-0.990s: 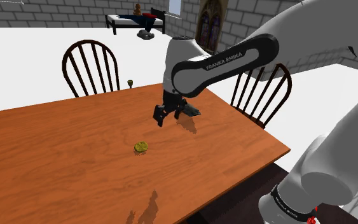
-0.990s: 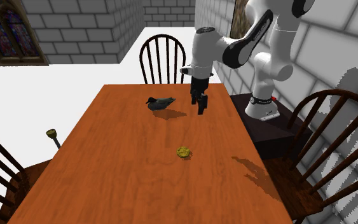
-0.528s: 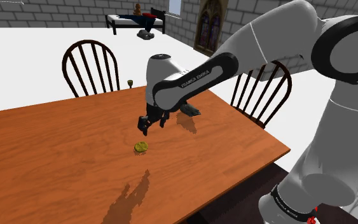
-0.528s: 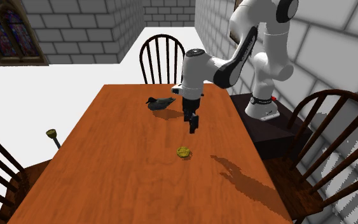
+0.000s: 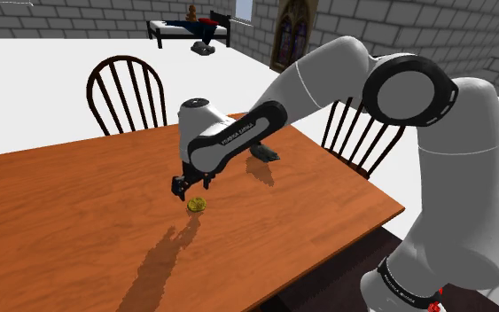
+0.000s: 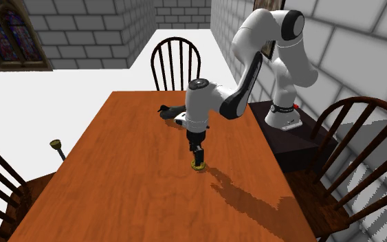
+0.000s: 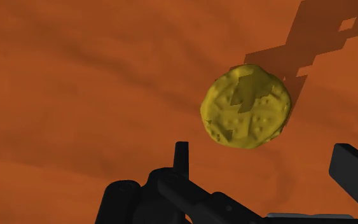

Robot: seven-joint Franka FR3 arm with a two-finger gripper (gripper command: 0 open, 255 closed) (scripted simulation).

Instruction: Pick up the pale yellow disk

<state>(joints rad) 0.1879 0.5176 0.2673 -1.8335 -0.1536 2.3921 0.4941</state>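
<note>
The yellow disk [image 5: 197, 205], bumpy on top, lies flat on the wooden worktop [image 5: 79, 222], out in the open middle and towards the edge nearest the stand. Right over it hangs the black tool [image 5: 190, 188], pointing down, fingers spread wide. In the wrist view the disk [image 7: 246, 106] sits ahead of the gap between them, clasped by neither finger. The tool [image 6: 196, 155] holds nothing! The arm's shadow falls across the disk [image 6: 198, 166] and the wood beside it. Further back, a dark bird figure [image 5: 263, 153] rests on the worktop, well apart. A small goblet [image 6: 56, 145] stands beyond the far edge.
</note>
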